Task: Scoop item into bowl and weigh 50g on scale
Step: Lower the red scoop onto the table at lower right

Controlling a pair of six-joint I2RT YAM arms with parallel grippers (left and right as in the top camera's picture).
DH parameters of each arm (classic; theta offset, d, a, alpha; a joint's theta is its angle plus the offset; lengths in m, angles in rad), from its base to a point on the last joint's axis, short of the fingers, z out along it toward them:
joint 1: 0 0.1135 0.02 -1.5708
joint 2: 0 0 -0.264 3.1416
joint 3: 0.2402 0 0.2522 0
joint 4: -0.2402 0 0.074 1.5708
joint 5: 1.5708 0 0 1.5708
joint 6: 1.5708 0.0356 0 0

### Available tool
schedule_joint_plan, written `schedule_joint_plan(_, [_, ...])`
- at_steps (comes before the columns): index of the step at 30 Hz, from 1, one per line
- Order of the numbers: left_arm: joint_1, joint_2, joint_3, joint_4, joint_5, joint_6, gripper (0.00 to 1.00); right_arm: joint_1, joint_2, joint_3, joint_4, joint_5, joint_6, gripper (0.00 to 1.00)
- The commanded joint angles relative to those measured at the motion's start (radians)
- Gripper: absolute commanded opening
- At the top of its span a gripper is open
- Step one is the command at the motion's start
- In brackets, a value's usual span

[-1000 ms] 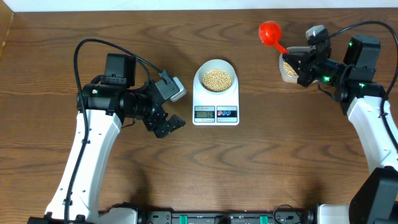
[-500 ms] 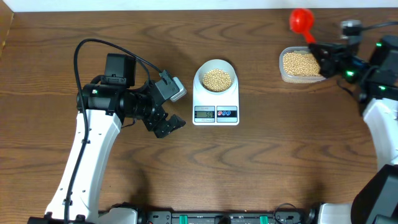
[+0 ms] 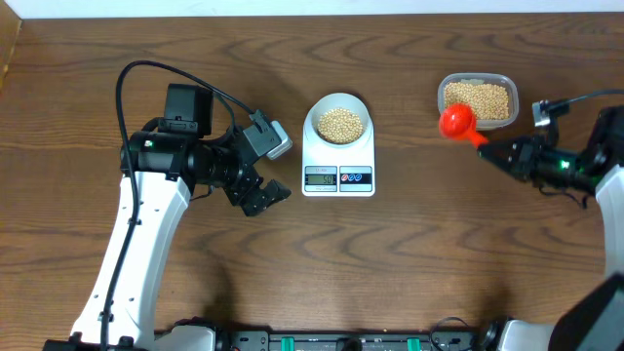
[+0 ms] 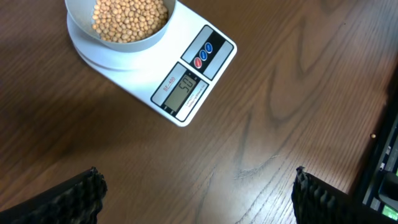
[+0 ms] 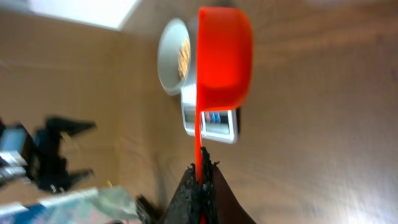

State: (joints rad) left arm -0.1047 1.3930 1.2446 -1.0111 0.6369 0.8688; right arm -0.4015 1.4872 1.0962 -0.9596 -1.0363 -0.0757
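Beans (image 3: 338,122) fill the pale bowl (image 3: 314,109) sitting on the scale (image 3: 338,178) mid-way along the desk (image 3: 409,263), and more lie in the clear tub (image 3: 441,93) on the right. Your right tool (image 3: 490,152) is clamped on the red scoop (image 3: 455,121) (its cup just beside the tub's corner); your left tool (image 3: 265,198) hangs beside the scale, fingers wide apart.

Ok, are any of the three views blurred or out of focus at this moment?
Overhead: sharp and evenly lit. Left wrist: crisp, with the scale and the wood grain well defined. Right wrist: soft throughout, with the red scoop fuzzy-edged, the bowl behind it smeared, and the top left corner washed out.
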Motion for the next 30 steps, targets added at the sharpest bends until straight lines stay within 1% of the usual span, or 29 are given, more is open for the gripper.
schedule_joint_plan(1, [0.005, -0.014, 0.015, -0.002, -0.001, 0.013, 0.98, -0.001, -0.146, 0.006, -0.061, 0.098, -0.106, 0.02])
schedule_joint_plan(11, [0.005, -0.014, 0.015, -0.002, -0.001, 0.013, 0.98, -0.001, -0.486, 0.005, -0.267, 0.277, -0.105, 0.01])
schedule_joint_plan(14, [0.005, -0.014, 0.015, -0.002, -0.001, 0.013, 0.98, -0.001, -0.573, -0.017, -0.282, 0.293, -0.104, 0.01])
schedule_joint_plan(17, [0.005, -0.014, 0.015, -0.002, -0.001, 0.013, 0.98, -0.001, -0.652, -0.086, -0.276, 0.293, -0.069, 0.01])
schedule_joint_plan(20, [0.005, -0.014, 0.015, -0.002, -0.001, 0.013, 0.98, -0.001, -0.713, -0.190, -0.233, 0.293, 0.016, 0.01])
schedule_joint_plan(23, [0.005, -0.014, 0.015, -0.002, -0.001, 0.013, 0.98, -0.001, -0.752, -0.315, -0.153, 0.281, 0.112, 0.01])
schedule_joint_plan(26, [0.005, -0.014, 0.015, -0.002, -0.001, 0.013, 0.98, -0.001, -0.759, -0.427, -0.057, 0.278, 0.157, 0.01])
schedule_joint_plan(30, [0.005, -0.014, 0.015, -0.002, -0.001, 0.013, 0.98, -0.001, -0.759, -0.532, 0.080, 0.280, 0.273, 0.01])
